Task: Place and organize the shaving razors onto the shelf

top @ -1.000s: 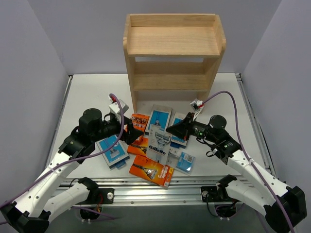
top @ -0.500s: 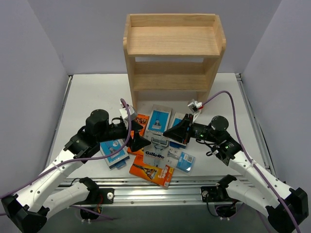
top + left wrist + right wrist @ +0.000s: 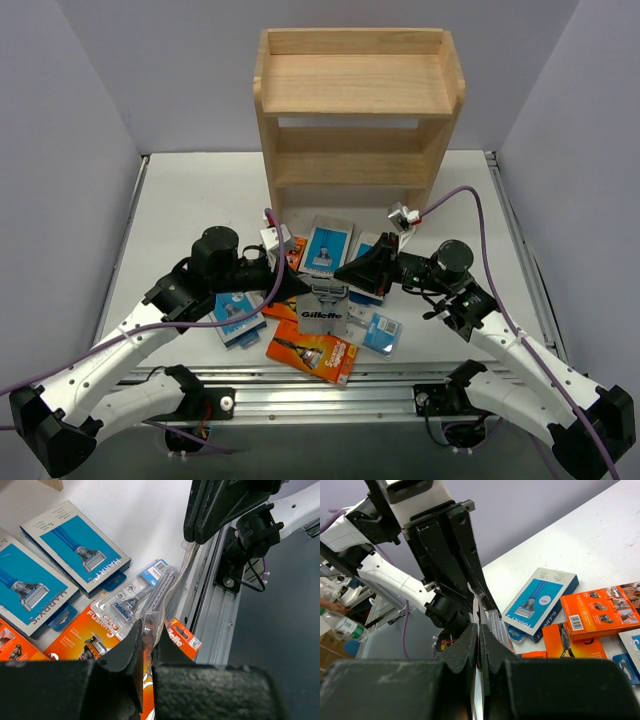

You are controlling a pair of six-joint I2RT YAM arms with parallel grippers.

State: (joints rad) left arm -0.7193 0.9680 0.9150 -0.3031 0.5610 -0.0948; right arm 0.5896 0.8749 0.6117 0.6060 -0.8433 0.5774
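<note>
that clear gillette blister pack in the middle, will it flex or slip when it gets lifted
Probably light: the clear Gillette blister pack looks like a thin plastic shell on a card. Likely to flex, since the jaws pinch only its thin edge. The glossy plastic may slip or twist in that narrow grip.

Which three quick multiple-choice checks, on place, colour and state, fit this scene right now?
1. Where do most razor packs lie?
A. On the table in front of the shelf
B. In a bin
C. On the floor
2. What colour is the pack nearest the table's front edge?
A. Green
B. Orange
C. Black
3. What state is the left gripper in?
A. Wide open
B. Out of view
C. Shut on the clear pack
Answers: 1 A, they lie spread before the shelf; 2 B, its box is orange; 3 C, its fingers pinch the clear pack's edge.
</note>
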